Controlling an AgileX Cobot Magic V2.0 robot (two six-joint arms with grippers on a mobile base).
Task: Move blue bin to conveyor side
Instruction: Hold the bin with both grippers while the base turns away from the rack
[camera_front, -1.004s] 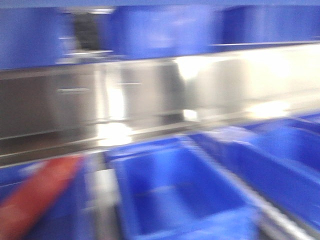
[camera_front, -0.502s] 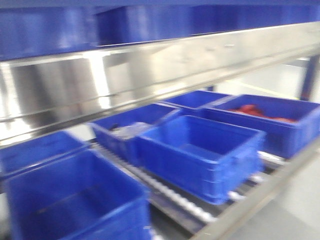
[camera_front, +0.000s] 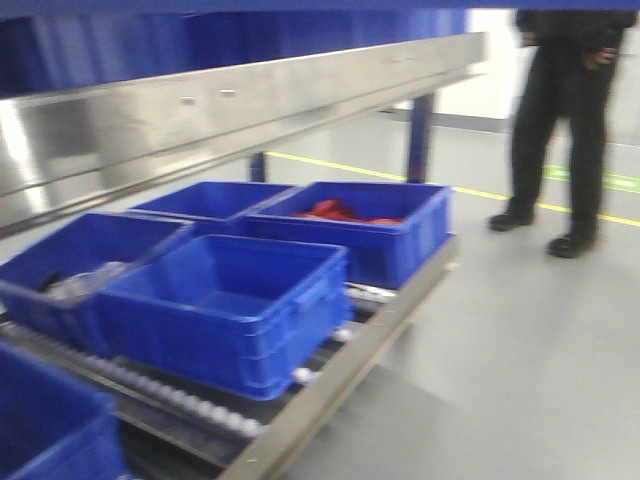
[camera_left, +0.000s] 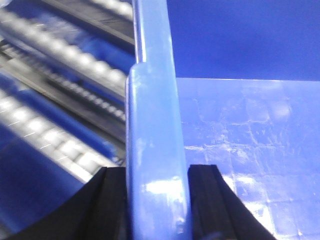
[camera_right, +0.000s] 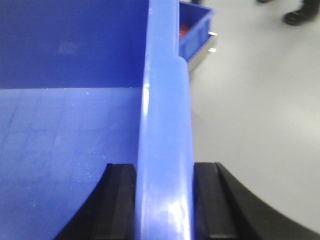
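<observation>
Blue bin (camera_left: 240, 150) beside the roller rack (camera_left: 60, 145): left gripper (camera_left: 157, 175) and right gripper (camera_right: 164, 172), 2 jaw pairs clamped on its rim.

blue bin (camera_right: 65, 150) rim clamped in right tool (camera_right: 164, 200), grey floor (camera_right: 255, 110)

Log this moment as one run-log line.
phase: bin held | left gripper: shut on blue bin rim | right gripper: shut on its rim | conveyor: in view

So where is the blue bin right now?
The blue bin is gripped on both sides: the left gripper clamps its left rim beside the roller shelf, and the right gripper clamps its right rim, with grey floor beyond.
</observation>
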